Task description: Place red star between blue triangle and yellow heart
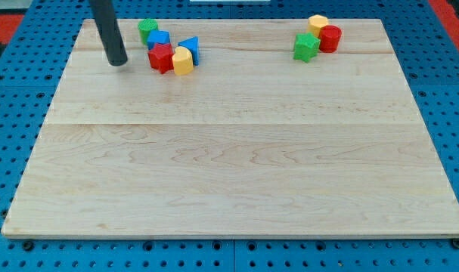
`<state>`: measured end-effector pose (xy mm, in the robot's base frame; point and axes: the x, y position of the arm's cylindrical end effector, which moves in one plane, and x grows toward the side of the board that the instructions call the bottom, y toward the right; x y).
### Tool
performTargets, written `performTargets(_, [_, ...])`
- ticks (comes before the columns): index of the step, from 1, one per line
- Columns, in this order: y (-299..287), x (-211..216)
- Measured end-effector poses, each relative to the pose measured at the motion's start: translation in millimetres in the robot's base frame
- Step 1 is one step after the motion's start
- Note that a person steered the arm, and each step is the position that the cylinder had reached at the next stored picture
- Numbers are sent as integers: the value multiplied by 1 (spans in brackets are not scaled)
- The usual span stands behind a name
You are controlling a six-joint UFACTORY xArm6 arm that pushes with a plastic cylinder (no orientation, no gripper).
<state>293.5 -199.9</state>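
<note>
The red star [160, 58] lies near the view's top left, touching the yellow heart [183, 61] on its right. The blue triangle [190, 47] sits just above and right of the yellow heart. A blue block [159, 38] sits just above the red star. My tip [118, 62] rests on the board to the left of the red star, a short gap away, with the dark rod rising out of the view's top.
A green block [147, 29] sits above and left of the blue block. At the view's top right stand a green star [305, 47], a red cylinder [330, 38] and a yellow block [317, 24]. The wooden board [237, 151] lies on a blue pegboard.
</note>
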Motion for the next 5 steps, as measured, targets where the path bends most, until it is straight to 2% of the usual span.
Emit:
performTargets(3, [81, 19])
performTargets(5, [82, 6])
